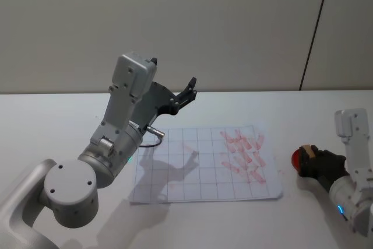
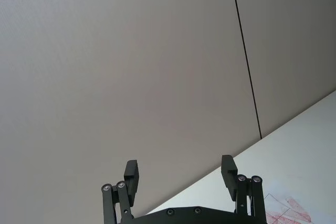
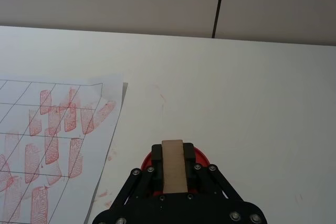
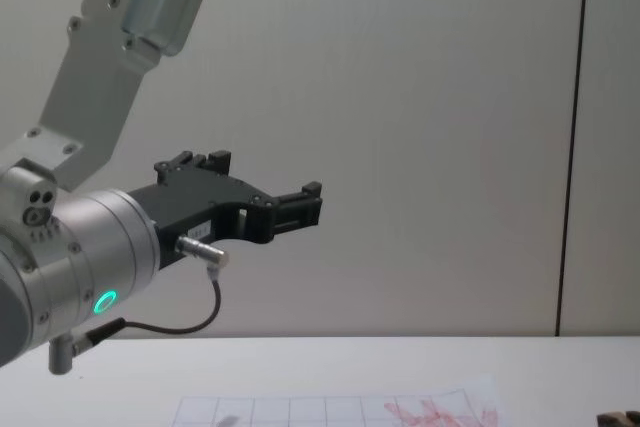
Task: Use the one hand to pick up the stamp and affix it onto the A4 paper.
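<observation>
While the right gripper [image 3: 172,156] is clamped on the stamp [image 3: 172,174] at the red ink pad [image 3: 200,157], just right of the A4 paper [image 1: 192,173], it should lift, cross to a bare grid square and press down flat. The stamp's long axis runs along the fingers [image 3: 156,155], pointing at the pad. The left gripper [image 2: 179,169] hangs raised, jaws spread wide, holding nothing.

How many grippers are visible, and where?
2. The left gripper is open, raised high near the left of the A4 paper; the right gripper, right of it, holds the stamp.
</observation>
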You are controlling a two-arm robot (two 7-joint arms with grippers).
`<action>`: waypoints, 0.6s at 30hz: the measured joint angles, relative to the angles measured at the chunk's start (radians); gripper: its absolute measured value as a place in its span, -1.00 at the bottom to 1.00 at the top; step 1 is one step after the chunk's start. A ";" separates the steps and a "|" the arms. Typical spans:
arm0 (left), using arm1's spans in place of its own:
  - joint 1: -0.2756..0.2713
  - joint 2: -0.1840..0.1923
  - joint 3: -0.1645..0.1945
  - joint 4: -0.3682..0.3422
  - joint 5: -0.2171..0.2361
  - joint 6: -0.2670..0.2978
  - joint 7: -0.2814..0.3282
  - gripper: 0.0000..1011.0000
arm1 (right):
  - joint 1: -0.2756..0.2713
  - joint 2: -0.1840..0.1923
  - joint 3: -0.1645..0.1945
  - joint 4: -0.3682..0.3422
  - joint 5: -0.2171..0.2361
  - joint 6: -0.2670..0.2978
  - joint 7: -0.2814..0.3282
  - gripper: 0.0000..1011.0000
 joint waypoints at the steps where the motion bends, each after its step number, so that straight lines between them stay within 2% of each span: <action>1: 0.000 0.000 0.000 0.000 0.000 0.000 0.000 0.98 | 0.000 0.000 0.000 0.000 0.000 0.000 0.000 -0.57; 10: 0.000 0.000 0.000 0.000 0.000 0.000 0.000 0.98 | -0.004 0.000 0.001 -0.044 -0.011 0.004 -0.003 -0.57; 18: 0.000 0.000 0.000 0.000 0.000 0.000 0.000 0.98 | -0.003 -0.001 -0.003 -0.127 -0.028 -0.025 0.019 -0.57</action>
